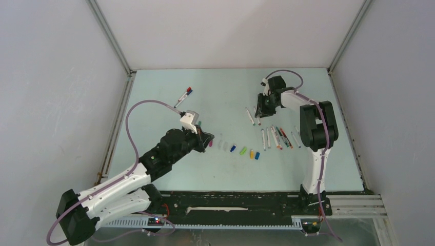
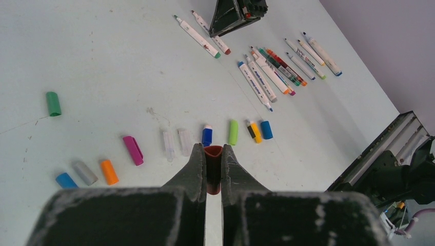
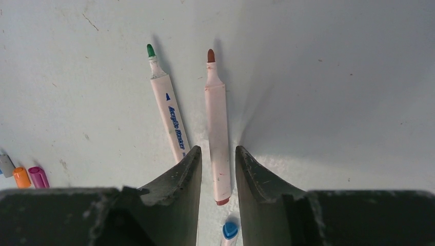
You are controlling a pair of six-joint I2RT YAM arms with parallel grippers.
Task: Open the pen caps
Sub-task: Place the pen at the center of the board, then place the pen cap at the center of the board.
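We note the left gripper (image 2: 213,169) jaws pinched tight on a brown-red cap (image 2: 213,163) just short of the caps row (image 2: 233,132), the right gripper (image 3: 218,174) jaws slightly parted astride the uncapped brown pen (image 3: 217,133) on the tabletop (image 1: 215,92); it may roll or drag when they lift.

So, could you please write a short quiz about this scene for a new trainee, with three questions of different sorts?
1. True or false: the left gripper is shut on a dark red pen cap.
2. Which uncapped pen lies between the fingers of the right gripper? A) green-tipped pen B) brown-tipped pen
3. Fill in: the loose green cap lies on the ____.

Key: 1 true; 2 B; 3 table.
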